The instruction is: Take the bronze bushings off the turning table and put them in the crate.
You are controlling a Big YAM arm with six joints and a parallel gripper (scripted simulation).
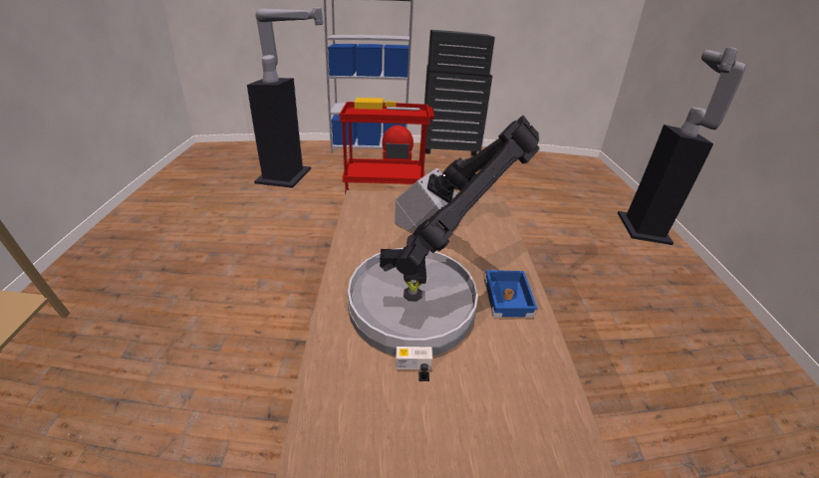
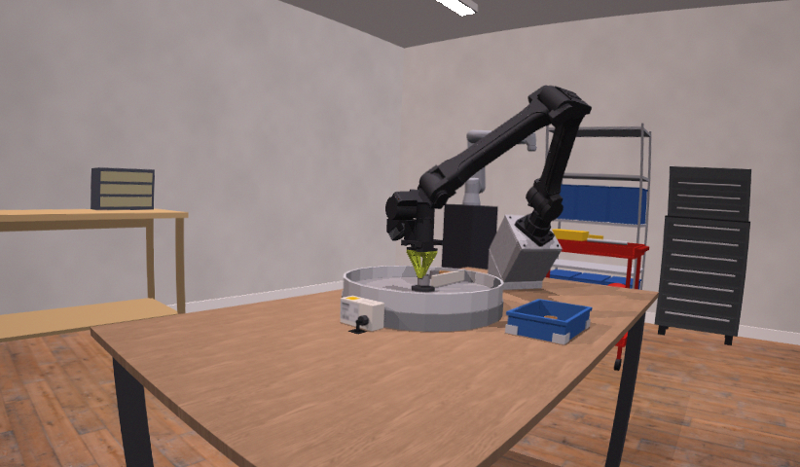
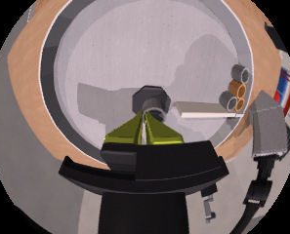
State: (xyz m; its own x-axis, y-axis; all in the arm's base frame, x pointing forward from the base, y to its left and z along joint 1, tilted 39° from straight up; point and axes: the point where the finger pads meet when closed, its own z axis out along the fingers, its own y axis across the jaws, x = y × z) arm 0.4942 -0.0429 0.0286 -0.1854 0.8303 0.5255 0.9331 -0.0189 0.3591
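My gripper (image 1: 412,286) (image 2: 421,276) (image 3: 144,114) is shut on the wall of an upright grey steel bushing (image 1: 412,291) (image 2: 423,282) (image 3: 152,103), low over the dark hub (image 2: 421,288) (image 3: 140,98) of the turning table (image 1: 378,314) (image 2: 445,309) (image 3: 110,49). Whether the bushing touches the hub is unclear. In the wrist view, two bronze bushings (image 3: 234,88) (image 3: 239,99) and two steel bushings (image 3: 237,70) (image 3: 226,99) are clustered by the table's wall at the right. The blue crate (image 1: 513,312) (image 2: 537,328) holds a bronze bushing (image 1: 508,294) (image 2: 551,316).
A pale bar (image 2: 449,278) (image 3: 205,109) reaches from near the hub toward the turning table's wall, beside the cluster. The raised wall rings the table. A white box (image 1: 413,358) (image 2: 357,312) with a small black knob (image 1: 423,371) (image 2: 362,320) stands at the front.
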